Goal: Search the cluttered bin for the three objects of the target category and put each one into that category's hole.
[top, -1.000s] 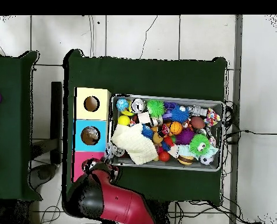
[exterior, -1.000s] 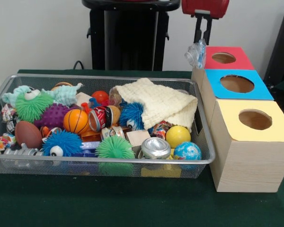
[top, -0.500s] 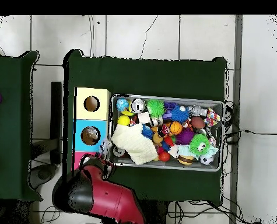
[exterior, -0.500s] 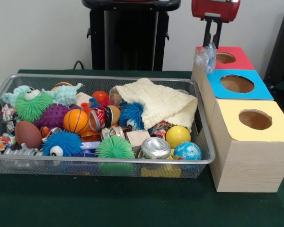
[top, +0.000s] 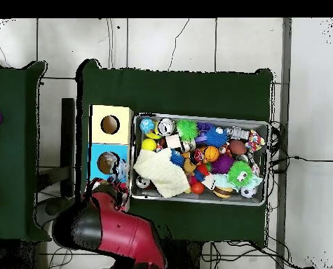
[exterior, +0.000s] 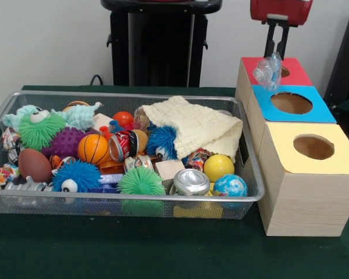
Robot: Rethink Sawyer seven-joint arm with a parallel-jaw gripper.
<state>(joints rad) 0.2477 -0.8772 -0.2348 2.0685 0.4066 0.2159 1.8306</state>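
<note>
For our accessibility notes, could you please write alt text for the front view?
The gripper holds a crumpled clear plastic item over the blue-topped box, beside red-topped and yellow-topped boxes. A wire mesh bin holds toys, balls, cans and a cream cloth.

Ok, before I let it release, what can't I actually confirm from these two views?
- Red box hole: front view, mostly hidden behind the crumpled clear plastic item hanging from the tool; overhead view, covered by the arm.
- What lies under the cream knitted cloth in the wire bin: hidden in both views.
- Blue box hole: overhead view, partly overlapped by the item.
</note>
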